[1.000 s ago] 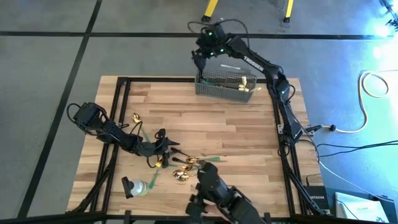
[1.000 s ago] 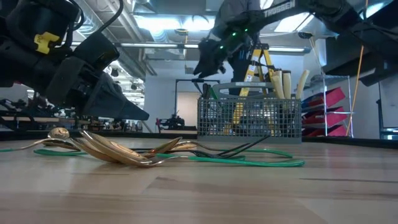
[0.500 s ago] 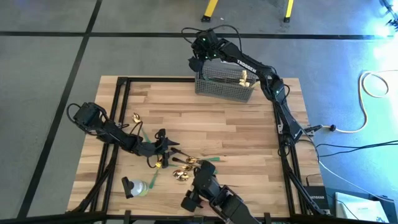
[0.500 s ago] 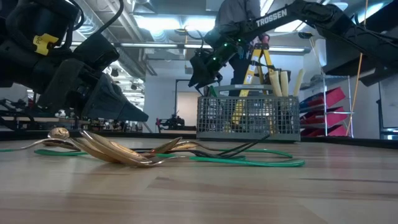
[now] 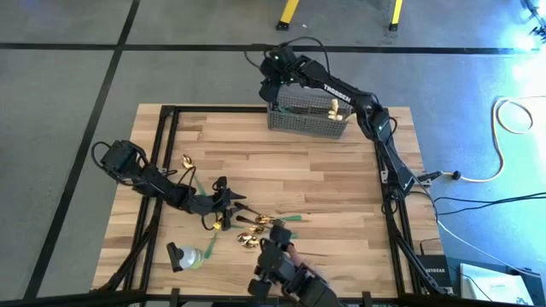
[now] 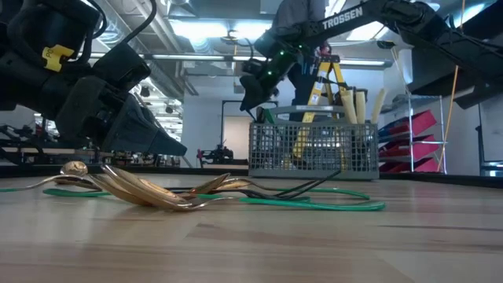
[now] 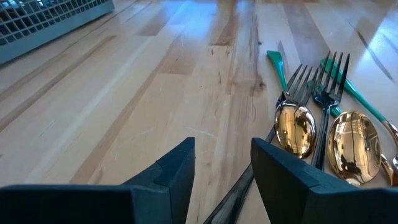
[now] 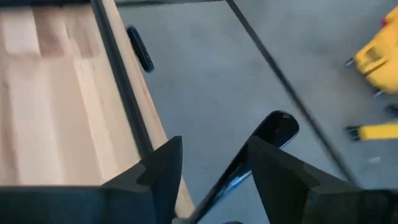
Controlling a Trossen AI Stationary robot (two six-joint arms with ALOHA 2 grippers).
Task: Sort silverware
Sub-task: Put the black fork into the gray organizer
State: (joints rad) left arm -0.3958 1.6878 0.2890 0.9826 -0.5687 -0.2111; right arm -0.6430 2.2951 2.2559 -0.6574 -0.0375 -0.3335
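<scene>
Above the basket's far-left corner, the right gripper [image 5: 271, 75] is part open around a dark utensil [image 8: 245, 163].
It has come down a little since earlier. Left gripper [image 5: 223, 197], jaws part open around a dark handle [image 7: 233, 194], stays by the silverware [image 5: 256, 228] pile.

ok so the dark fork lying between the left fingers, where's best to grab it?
Take the dark fork by its slim handle, from straight above, left fingers across its width. The handle lies flat on bare wood; the tine end sits crowded against gold spoons.
</scene>
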